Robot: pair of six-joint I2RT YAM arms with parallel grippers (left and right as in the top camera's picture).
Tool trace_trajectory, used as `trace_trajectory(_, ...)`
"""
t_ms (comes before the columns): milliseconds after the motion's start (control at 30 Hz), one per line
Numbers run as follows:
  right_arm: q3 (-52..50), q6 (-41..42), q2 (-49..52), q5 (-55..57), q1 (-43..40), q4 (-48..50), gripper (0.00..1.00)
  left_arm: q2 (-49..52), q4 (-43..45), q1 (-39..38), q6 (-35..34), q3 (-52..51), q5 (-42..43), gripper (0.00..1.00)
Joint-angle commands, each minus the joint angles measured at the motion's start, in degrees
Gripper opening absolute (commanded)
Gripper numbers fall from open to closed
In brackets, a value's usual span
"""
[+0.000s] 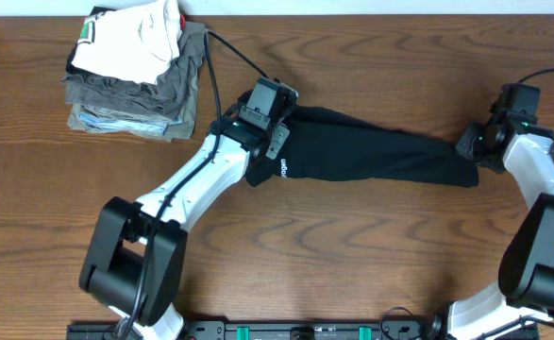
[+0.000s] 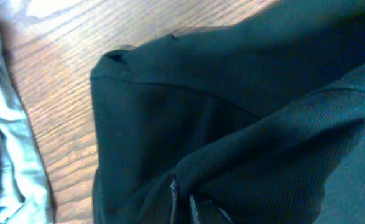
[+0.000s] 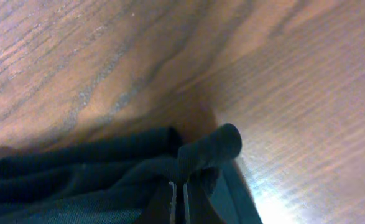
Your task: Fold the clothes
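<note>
Pinching black garment (image 1: 371,156) by its ends: left gripper (image 2: 181,202) clamped at 9 o'clock, right gripper (image 3: 178,198) clamped at 3. Likely stretching it flat for folding.

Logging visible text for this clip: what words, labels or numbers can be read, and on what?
"ngen": white letters on the black shirt, running sideways at its end nearer the pile; small, so uncertain, possibly part of a longer word.
Green-and-white patch on the white garment topping the pile: too small to read.
Wrist views: no text.
</note>
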Motion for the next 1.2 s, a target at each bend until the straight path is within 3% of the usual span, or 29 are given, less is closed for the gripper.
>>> trace_trajectory(0, 0.7, -0.1, 1.8, 0.2, 1.2, 1.7, 0.08, 2.1, 1.0, 0.6, 0.4, 0.3, -0.9, 0.07)
trace_trajectory(33, 0.7, -0.1, 2.0, 0.2, 1.3, 2.3, 0.26, 2.5, 1.3, 0.6, 0.4, 0.3, -0.9, 0.16)
trace_trajectory(100, 0.7, -0.2, 1.9, 0.2, 1.5, 3.0, 0.81, 3.0, 1.5, 0.8, 0.3, 0.3, -1.2, 0.56)
trace_trajectory(133, 0.7, -0.5, 1.6, 0.2, 1.5, 3.0, 0.96, 3.1, 1.5, 1.1, 0.3, 0.3, -1.2, 0.80)
trace_trajectory(167, 0.7, -0.5, 1.3, 0.3, 1.5, 2.9, 0.99, 3.1, 1.5, 1.5, 0.1, 0.3, -1.2, 0.97)
trace_trajectory(400, 1.8, -1.7, -3.2, -4.0, -1.1, -2.9, 0.99, 0.2, 0.2, 6.3, -2.7, 0.4, -1.1, 0.98)
trace_trajectory(633, 1.5, -17.4, -2.1, -12.7, -2.4, -3.9, 0.99, -3.7, -5.4, 10.4, -3.2, 0.4, -1.0, 0.98)
trace_trajectory(733, 1.3, -20.3, -0.9, -13.0, -2.4, -3.9, 0.99, -4.3, -7.8, 11.9, -4.2, 0.4, -0.8, 0.98)
trace_trajectory(1167, 1.0, -23.0, 7.4, -13.1, -2.4, 0.4, 0.93, -4.2, -11.2, 15.6, -5.3, 0.4, 1.3, 0.98)
